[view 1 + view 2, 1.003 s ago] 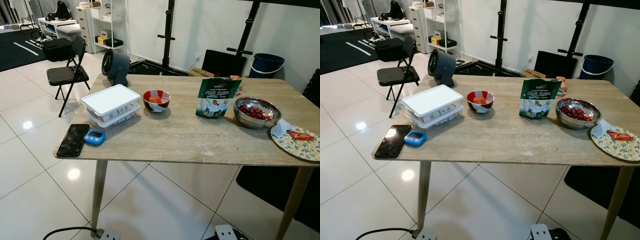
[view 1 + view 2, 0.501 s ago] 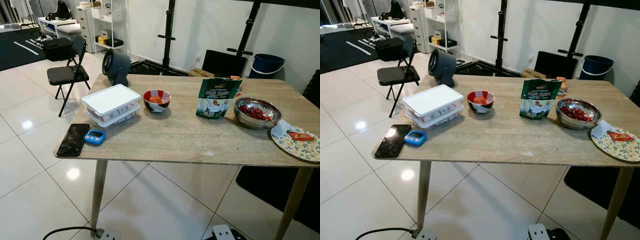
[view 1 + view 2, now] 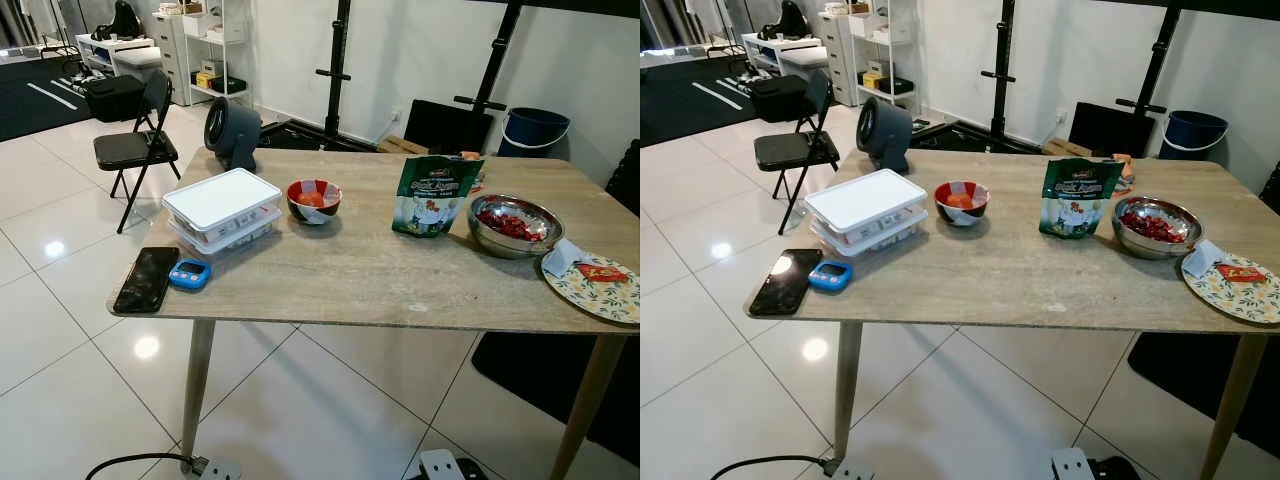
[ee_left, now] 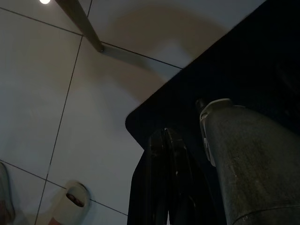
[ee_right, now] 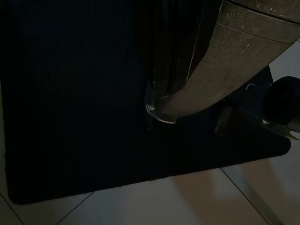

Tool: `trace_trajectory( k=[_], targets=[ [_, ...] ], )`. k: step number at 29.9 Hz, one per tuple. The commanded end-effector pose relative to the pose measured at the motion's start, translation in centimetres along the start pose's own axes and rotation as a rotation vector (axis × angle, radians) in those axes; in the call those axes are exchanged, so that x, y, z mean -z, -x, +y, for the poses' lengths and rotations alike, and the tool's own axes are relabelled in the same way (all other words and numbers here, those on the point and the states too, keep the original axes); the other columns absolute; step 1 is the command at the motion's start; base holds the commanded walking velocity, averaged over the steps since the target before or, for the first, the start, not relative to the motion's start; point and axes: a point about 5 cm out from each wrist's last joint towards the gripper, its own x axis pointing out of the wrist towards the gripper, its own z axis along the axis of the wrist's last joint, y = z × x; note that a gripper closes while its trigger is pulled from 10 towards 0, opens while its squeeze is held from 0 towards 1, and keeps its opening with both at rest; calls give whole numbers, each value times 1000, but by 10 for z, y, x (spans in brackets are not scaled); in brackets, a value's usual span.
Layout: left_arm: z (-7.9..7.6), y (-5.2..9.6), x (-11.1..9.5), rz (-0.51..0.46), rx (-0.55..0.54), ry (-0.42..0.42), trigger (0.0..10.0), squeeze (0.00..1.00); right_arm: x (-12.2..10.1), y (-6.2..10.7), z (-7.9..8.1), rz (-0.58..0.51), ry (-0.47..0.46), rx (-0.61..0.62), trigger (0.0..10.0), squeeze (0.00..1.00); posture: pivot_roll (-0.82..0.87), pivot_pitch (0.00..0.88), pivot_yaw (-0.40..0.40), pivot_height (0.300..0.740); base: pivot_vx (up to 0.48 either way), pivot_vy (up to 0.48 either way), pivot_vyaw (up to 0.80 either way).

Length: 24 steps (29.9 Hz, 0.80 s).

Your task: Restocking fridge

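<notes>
The left pincer (image 4: 164, 140) hangs idle over a dark mat (image 4: 243, 70) on the tiled floor (image 4: 51, 93), its 2 black fingers pressed together; a slipper (image 4: 70, 211) lies on the tiles nearby, and a bench leg (image 4: 79, 21) stands further off. The right pincer (image 5: 161, 56) also hangs idle above the dark mat; it is too dark to tell whether its fingers are apart or together.

Ahead stands the bench (image 3: 380, 270) with the food still on it; a white-lidded box (image 3: 222, 205) sits toward the left, with a small bowl (image 3: 313, 200) of orange food just beside it. A green snack bag (image 3: 433, 195) stands upright near the middle; to its right is a steel bowl (image 3: 515, 225) of red food, and at the right edge a patterned plate (image 3: 600, 290) carries a red packet (image 3: 600, 271). At the near left corner lie a black phone (image 3: 147, 279) and a blue timer (image 3: 189, 273), just beside each other; a grey fan (image 3: 230, 132) stands at the far left corner.

Beyond the bench are a folding chair (image 3: 135, 145), white shelves (image 3: 195, 45) and a blue bucket (image 3: 533, 128).
</notes>
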Motion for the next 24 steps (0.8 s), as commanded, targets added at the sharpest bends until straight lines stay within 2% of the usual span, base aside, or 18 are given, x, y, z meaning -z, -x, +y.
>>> trace_trajectory(
  k=[1,24],
  targets=[
    [-10,2,15,63,29,2,10000,0,0,0,-1,10,-1,3,10000,0,15,0,-65,740,0,0,0],
    [-8,2,15,60,31,-7,10000,0,3,0,1,14,-8,-4,10000,0,14,0,-55,740,0,0,0]
  ],
)
